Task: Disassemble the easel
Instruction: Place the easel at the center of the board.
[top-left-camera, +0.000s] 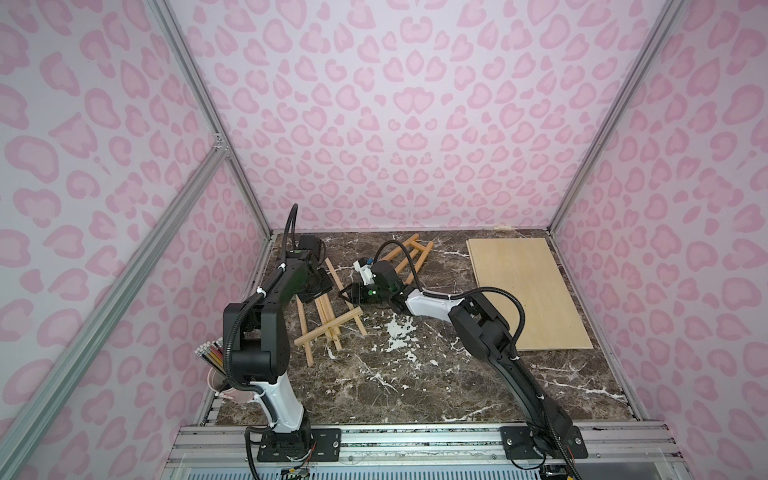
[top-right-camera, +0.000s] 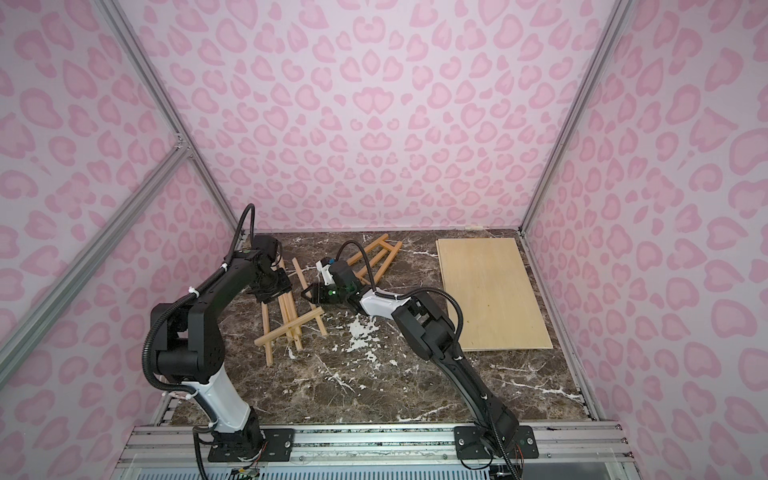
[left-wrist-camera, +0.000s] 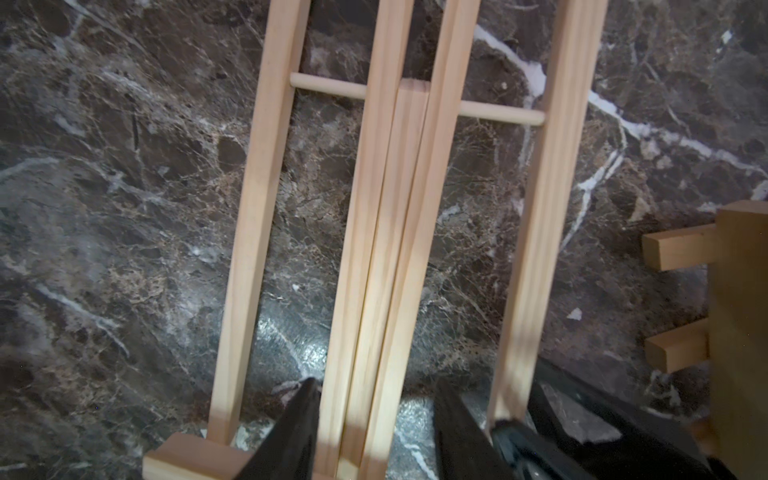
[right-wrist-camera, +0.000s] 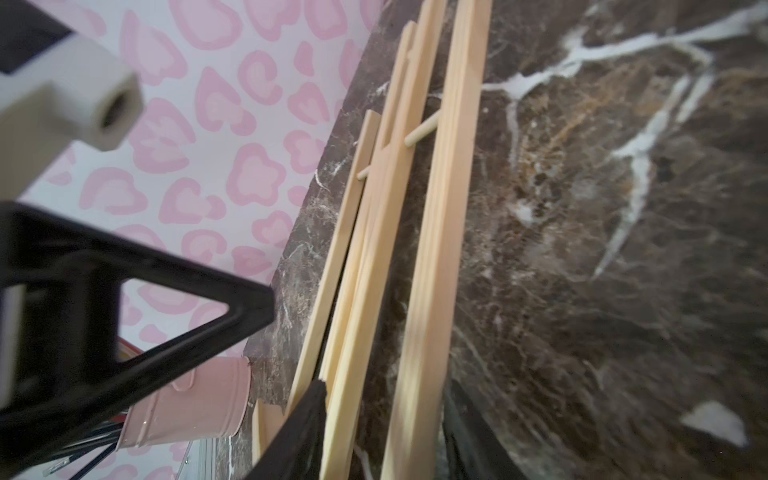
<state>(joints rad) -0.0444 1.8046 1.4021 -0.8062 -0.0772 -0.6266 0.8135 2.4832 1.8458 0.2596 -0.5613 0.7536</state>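
The wooden easel (top-left-camera: 328, 320) (top-right-camera: 291, 320) lies flat on the dark marble table, left of centre. My left gripper (top-left-camera: 318, 291) (top-right-camera: 272, 291) hangs over its far end. In the left wrist view the gripper (left-wrist-camera: 376, 399) is open and straddles the bundle of middle slats (left-wrist-camera: 386, 249), with a gap showing beside one finger (left-wrist-camera: 457, 419). My right gripper (top-left-camera: 349, 294) (top-right-camera: 309, 293) reaches in from the right. In the right wrist view it (right-wrist-camera: 386, 411) is open, with a middle slat and an outer leg (right-wrist-camera: 440, 249) between its fingers.
A separate small wooden frame (top-left-camera: 409, 253) (top-right-camera: 374, 255) lies at the back of the table. A plywood board (top-left-camera: 528, 291) (top-right-camera: 494, 291) lies flat at the right. A pink cup (top-left-camera: 232, 388) (right-wrist-camera: 187, 403) of pencils stands at the front left table edge, behind the left arm.
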